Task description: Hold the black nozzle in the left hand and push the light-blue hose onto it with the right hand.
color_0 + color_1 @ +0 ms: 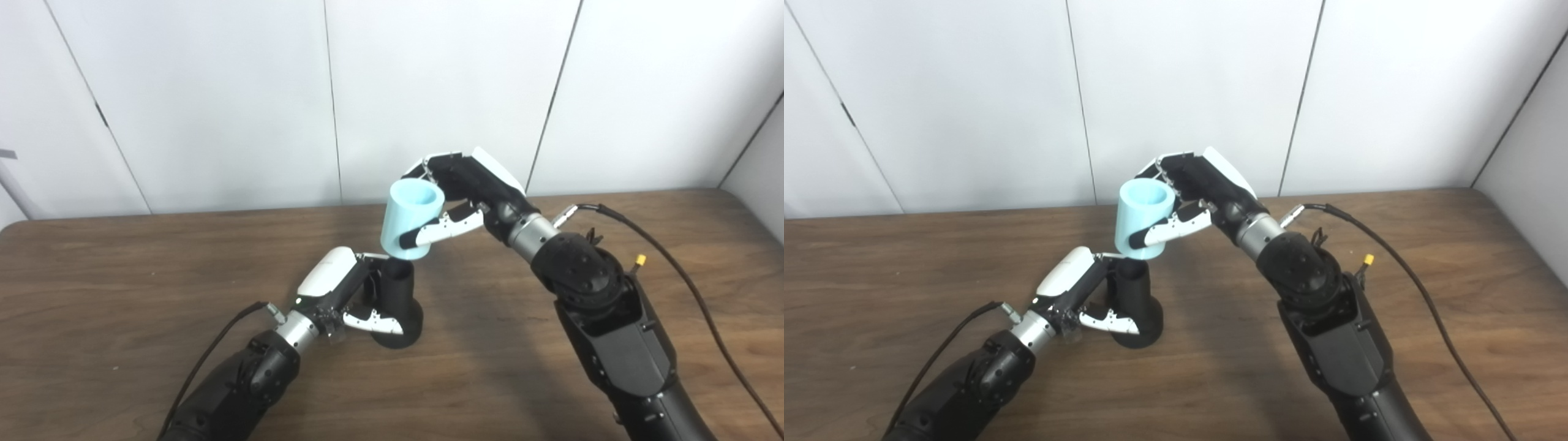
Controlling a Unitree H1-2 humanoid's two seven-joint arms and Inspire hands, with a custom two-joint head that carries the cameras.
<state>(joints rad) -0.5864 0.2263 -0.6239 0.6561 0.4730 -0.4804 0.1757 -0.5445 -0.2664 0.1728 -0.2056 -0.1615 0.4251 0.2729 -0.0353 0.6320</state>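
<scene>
The black nozzle [398, 303] stands upright on the table, a flared base with a narrower neck on top. My left hand [343, 294] is shut on it, thumb across its base, fingers behind the neck. The light-blue hose [409, 219], a short hollow cylinder with its open end up, hangs tilted just above the nozzle's top, its lower rim at or touching the neck. My right hand [462, 196] is shut on the hose, thumb across its front and fingers behind it. In the right eye view the hose [1143, 217] sits over the nozzle [1136, 306] the same way.
The brown wooden table [122, 275] runs wide to both sides, with white wall panels behind it. A black cable [674, 263] trails from the right forearm over the table's right side. Another cable [214, 349] runs along the left forearm.
</scene>
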